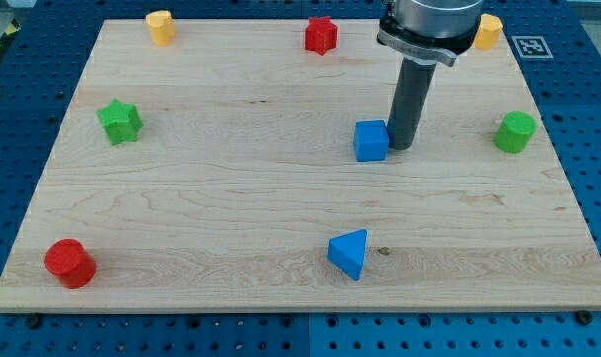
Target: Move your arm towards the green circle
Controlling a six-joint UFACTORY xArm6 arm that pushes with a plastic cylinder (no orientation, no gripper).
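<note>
The green circle [515, 131], a short green cylinder, stands near the board's right edge. My tip [401, 146] rests on the board at the centre right, touching or just right of the blue cube [371, 140]. The green circle lies well to the right of my tip, at about the same height in the view. The rod rises straight up from the tip to the arm's grey flange at the view's top.
On the wooden board [231, 198] also stand a green star [120, 121] at left, a red cylinder [69, 263] at bottom left, a blue triangle [349, 253] at bottom centre, a red star [321, 35], a yellow block [160, 26], and a yellow-orange block [488, 31] at top.
</note>
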